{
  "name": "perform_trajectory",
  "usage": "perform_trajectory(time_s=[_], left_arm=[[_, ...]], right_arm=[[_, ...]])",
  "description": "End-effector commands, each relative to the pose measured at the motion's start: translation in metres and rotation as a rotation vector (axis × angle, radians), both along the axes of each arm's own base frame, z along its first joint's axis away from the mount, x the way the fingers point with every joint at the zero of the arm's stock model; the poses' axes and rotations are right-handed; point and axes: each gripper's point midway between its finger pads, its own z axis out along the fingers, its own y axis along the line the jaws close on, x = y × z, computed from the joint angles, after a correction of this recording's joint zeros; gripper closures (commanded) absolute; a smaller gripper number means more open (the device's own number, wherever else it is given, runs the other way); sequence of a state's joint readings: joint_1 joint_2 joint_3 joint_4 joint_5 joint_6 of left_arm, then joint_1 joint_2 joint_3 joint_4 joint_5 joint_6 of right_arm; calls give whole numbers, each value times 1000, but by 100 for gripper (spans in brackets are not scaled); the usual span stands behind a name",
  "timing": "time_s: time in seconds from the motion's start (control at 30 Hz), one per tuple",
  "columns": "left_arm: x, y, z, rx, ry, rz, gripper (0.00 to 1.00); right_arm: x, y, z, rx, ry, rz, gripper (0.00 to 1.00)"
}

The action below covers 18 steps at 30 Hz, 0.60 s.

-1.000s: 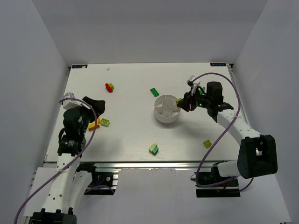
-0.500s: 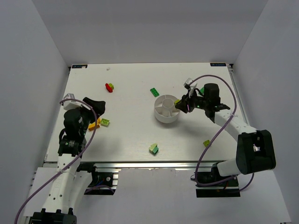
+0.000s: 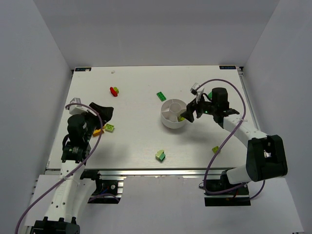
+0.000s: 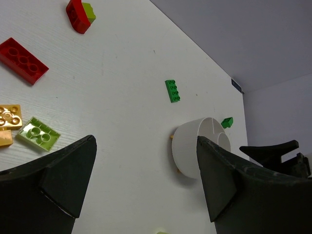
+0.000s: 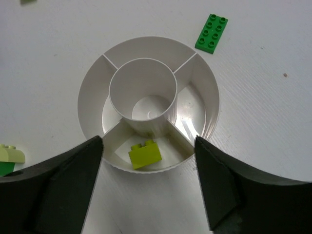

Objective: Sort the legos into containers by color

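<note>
The right gripper (image 3: 187, 113) now sits farther left than a second ago, reaching in over the near right rim of the white dish (image 3: 168, 108) rather than hanging beside it; its jaws, which were closed on a small lime brick (image 5: 145, 154), now stand wide apart; that brick is out of the fingers and lies by itself on the floor of the wedge compartment (image 5: 168, 146) nearest the gripper, against the outer wall; the purple cable (image 3: 229, 141) behind the right arm hangs in a slightly different curve.
</note>
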State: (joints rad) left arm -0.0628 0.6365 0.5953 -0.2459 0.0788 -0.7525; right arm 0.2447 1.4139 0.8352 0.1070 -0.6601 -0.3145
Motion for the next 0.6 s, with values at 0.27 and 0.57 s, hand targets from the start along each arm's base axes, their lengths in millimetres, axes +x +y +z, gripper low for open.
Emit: perform_trajectory(time_s=[0.27, 0.57], left_arm=[[-2, -15, -4, -50, -16, -73, 71], [-7, -21, -24, -58, 16, -105, 69]], right_arm=[[-20, -49, 22, -361, -21, 24, 18], [-147, -127, -52, -747, 526, 47, 55]])
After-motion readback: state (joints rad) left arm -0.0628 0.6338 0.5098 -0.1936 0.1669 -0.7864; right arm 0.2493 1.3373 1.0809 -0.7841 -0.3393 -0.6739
